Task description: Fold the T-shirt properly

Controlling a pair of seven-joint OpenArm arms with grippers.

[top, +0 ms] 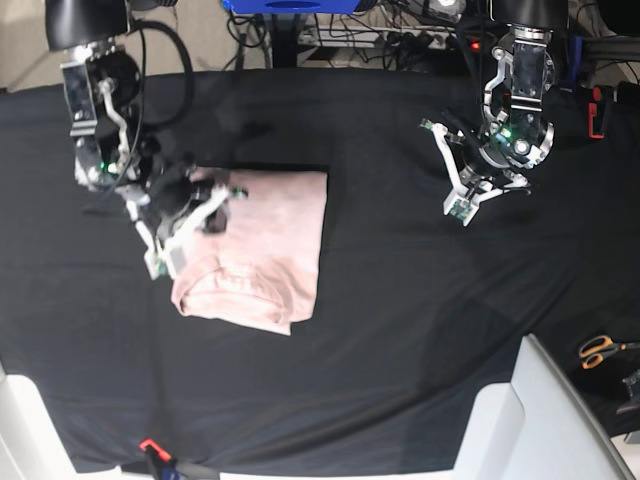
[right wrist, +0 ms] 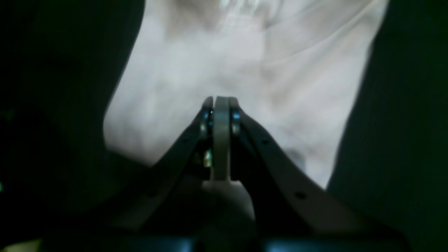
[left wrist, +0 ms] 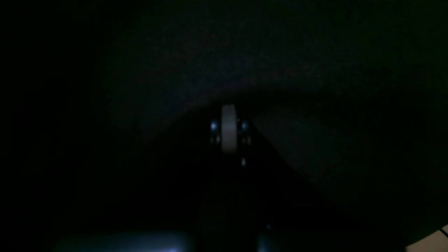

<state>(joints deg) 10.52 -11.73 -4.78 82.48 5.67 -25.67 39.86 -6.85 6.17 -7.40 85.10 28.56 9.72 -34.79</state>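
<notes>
Right pincer (right wrist: 221,105) closed over folded pink T-shirt (top: 265,250), left pincer (top: 470,185) closed, empty

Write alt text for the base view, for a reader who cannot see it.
A folded pale pink cotton T-shirt lies on a black cloth-covered table, seen from overhead. The right gripper, at the picture's left, sits shut over the shirt's upper left edge, while the left gripper, at the picture's right, hangs shut over bare cloth, well away from the shirt. Orange-handled scissors lie at the far right edge.
</notes>
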